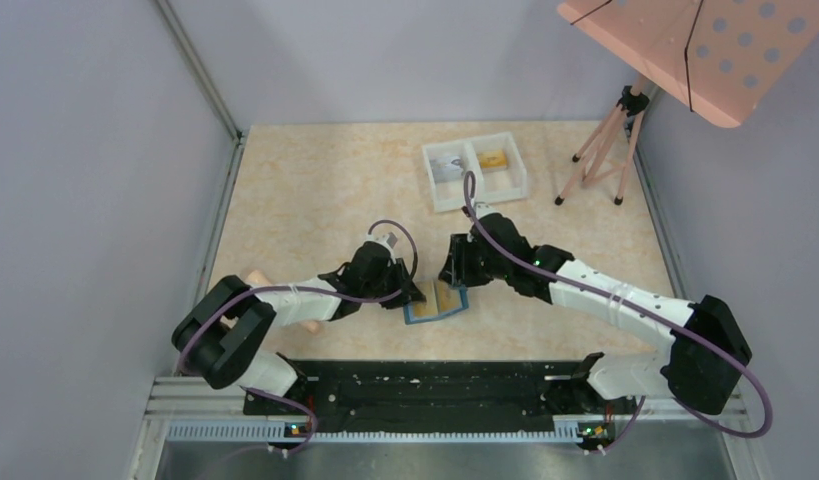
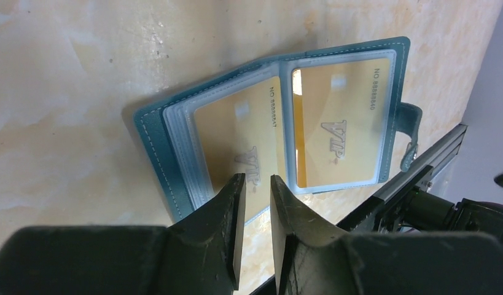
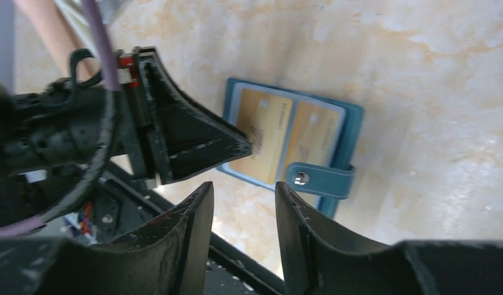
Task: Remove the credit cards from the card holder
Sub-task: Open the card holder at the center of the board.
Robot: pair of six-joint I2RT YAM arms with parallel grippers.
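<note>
Left gripper (image 2: 256, 182): jaws narrow, only a slit between the fingers. The tips sit at the near edge of the left page of the wallet (image 2: 152, 142), and a gold card (image 2: 236, 129) shows through the slit.

Right gripper (image 3: 244, 189): jaws partly apart, gripping nothing, poised near the wallet's snap tab (image 3: 319, 178).

The wallet lies open on the table (image 1: 315, 190), close to the front edge, between the two grippers. A second gold card (image 2: 344, 123) sits in the clear pocket of the other page. Both cards are marked VIP.

A white tray (image 1: 432, 182) stands at the far side, well apart from the wallet. There is a gold piece (image 1: 492, 158) in its right compartment and something pale in its left.
</note>
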